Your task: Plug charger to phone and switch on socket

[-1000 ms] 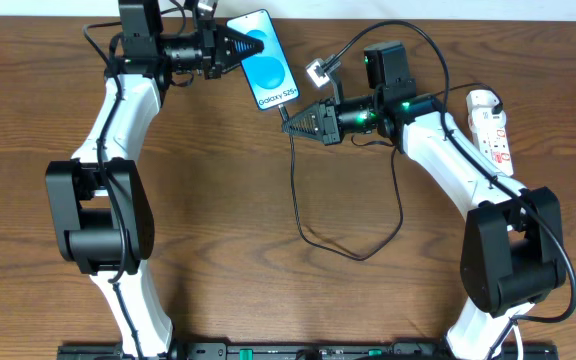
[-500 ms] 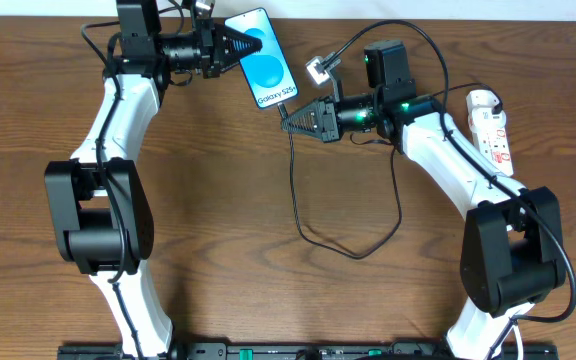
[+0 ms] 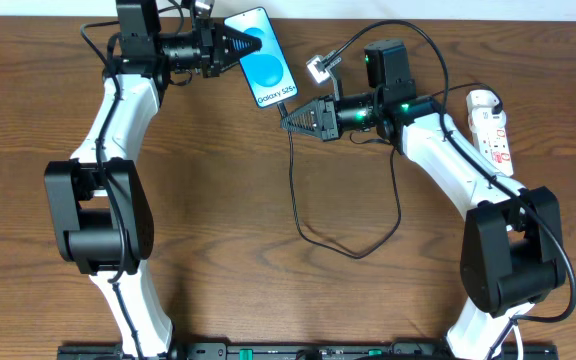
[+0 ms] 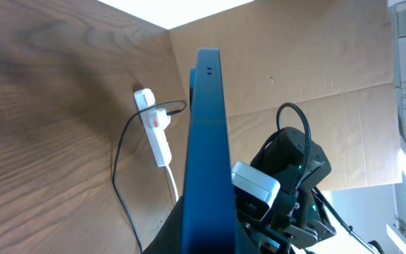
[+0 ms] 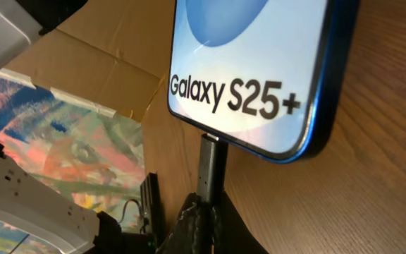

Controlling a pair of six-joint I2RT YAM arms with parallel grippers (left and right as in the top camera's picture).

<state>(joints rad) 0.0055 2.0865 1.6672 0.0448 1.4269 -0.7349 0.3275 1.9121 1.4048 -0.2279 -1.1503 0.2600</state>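
Left gripper (image 3: pixel 236 44) is clamped on the long edge of the phone (image 3: pixel 266 62), at the far side of the surface (image 3: pixel 218 200), screen up and the bottom end angled toward my other arm. That's deliberate: with one side braced, the port end won't slide away when something pushes into it. From my left wrist view I see the phone edge-on, a slim dark-blue slab.

Right gripper (image 3: pixel 290 119) is pinched on the charger (image 3: pixel 294 190) just behind its plug tip (image 5: pixel 211 161), a short grip so the tip stays stiff and points straight at the port. In the right wrist view the tip meets the bottom edge of the phone, right under the black "Galaxy S25+" lettering. Whether it is fully seated I cannot tell; only a thin sliver of the tip shows outside the frame, so I judge there is little or no push to go.

The screen is light blue with a round swirl, the corners rounded, the frame glossy. The cable runs down from my right gripper, loops slack on the surface and climbs back toward the right.

The socket (image 3: pixel 491 122) lies well apart at the right edge, white with red switch marks, nobody touching it. The switch comes after the plug.
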